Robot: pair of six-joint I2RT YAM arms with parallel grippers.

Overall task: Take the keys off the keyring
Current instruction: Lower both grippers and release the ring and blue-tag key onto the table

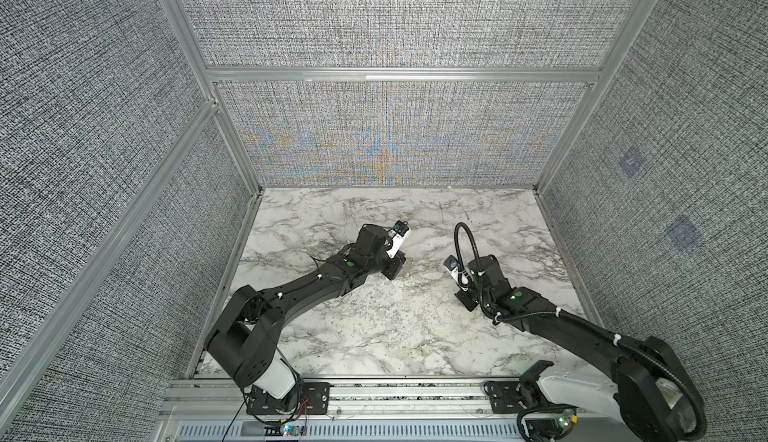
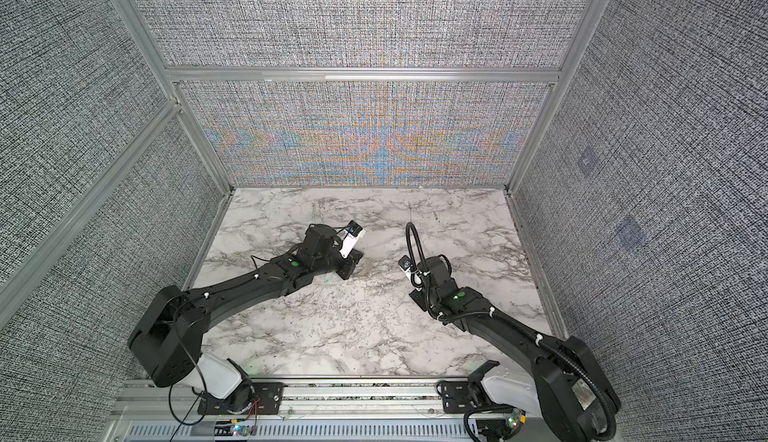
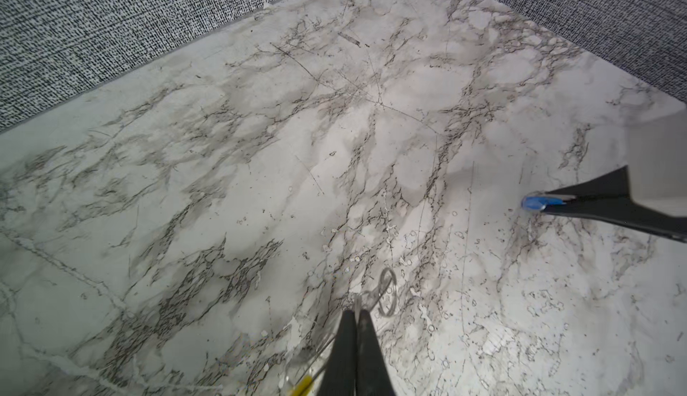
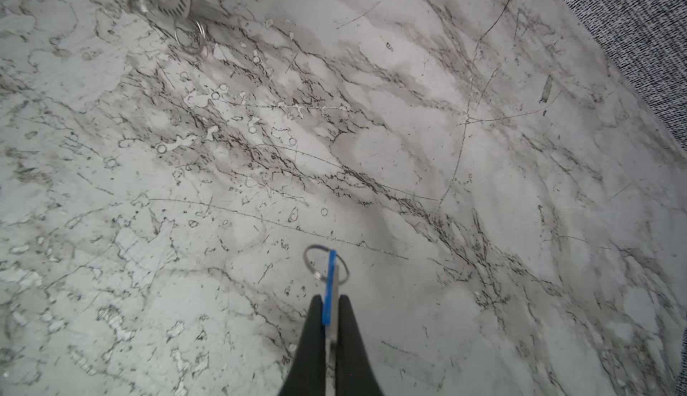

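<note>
Because blue key (image 4: 329,282) and pale key (image 3: 357,303) are light, stiff, slick slivers, flat heads give best hold. Right hand (image 4: 331,299) clamped on blue key, edge-on between tips. Left hand (image 3: 357,314) closed, apparently on keyring, likely thin and springy; yellow-sleeved arc probably grippiest.

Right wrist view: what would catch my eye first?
The blue key, pinched edge-on in the right gripper's fingers, a small ring through its head, against the marble table. In the left wrist view, the left gripper's fingers pinch the keyring, a yellow sleeve beside them.
</note>
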